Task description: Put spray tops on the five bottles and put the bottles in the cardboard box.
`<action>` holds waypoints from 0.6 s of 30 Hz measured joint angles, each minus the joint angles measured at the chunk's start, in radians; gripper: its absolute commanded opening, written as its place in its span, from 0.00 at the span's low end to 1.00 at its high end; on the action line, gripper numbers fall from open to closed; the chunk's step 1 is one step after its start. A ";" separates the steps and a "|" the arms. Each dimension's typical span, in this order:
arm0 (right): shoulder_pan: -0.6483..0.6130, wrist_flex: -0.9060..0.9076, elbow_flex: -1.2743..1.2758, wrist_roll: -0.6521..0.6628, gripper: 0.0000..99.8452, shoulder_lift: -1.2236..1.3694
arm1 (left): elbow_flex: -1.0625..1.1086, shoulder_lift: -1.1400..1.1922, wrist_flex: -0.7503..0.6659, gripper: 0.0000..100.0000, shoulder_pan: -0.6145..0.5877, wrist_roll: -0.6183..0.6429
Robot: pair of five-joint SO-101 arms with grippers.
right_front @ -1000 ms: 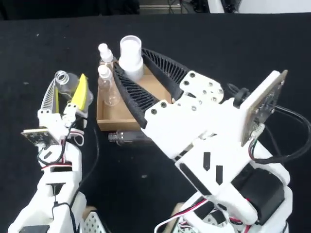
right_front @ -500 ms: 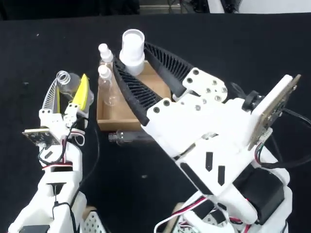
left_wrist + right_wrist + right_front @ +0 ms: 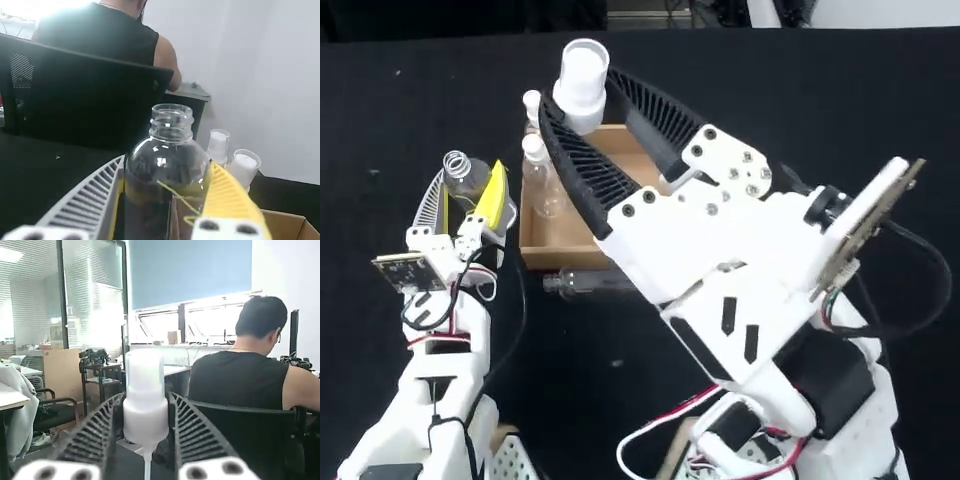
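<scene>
High view:
- Right jaws are clenched on a spray top, held upright above the far edge of the cardboard box.
- Left jaws are clamped round an open bottle, upright, just beside the box's left wall.
- The bottle mouth lies to the left of the spray top and nearer the arm bases, so the right arm probably has to cross that gap and come down along the bottle's vertical axis.
- Two capped bottles stand in the box.
- Another bottle lies on its side on the bench, in front of the box.
- Since a second ago the spray top has shifted left and toward the far end of the box. The open bottle has barely moved.

Left wrist view:
- The bottle sits between the jaws with its neck bare.
- The capped bottles stand beyond it.

Right wrist view:
- The spray top is pinched mid-body with its tube hanging straight down.
</scene>
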 measured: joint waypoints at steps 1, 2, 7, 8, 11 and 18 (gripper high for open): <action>0.000 0.000 0.003 0.000 0.01 0.000 | 0.000 0.000 0.000 0.03 0.000 0.000; 0.000 0.000 0.003 0.000 0.01 0.000 | 0.000 0.000 0.000 0.03 0.000 0.000; 0.000 0.000 0.003 0.000 0.01 0.000 | 0.000 0.000 0.000 0.03 -0.006 0.000; 0.000 0.000 0.003 0.000 0.01 0.000 | 0.000 0.000 0.000 0.03 -0.015 0.000; 0.000 0.000 0.003 0.000 0.01 0.000 | 0.000 0.000 0.000 0.03 -0.071 0.000; 0.000 0.044 0.003 0.000 0.01 0.000 | 0.000 0.000 0.003 0.03 -0.316 0.000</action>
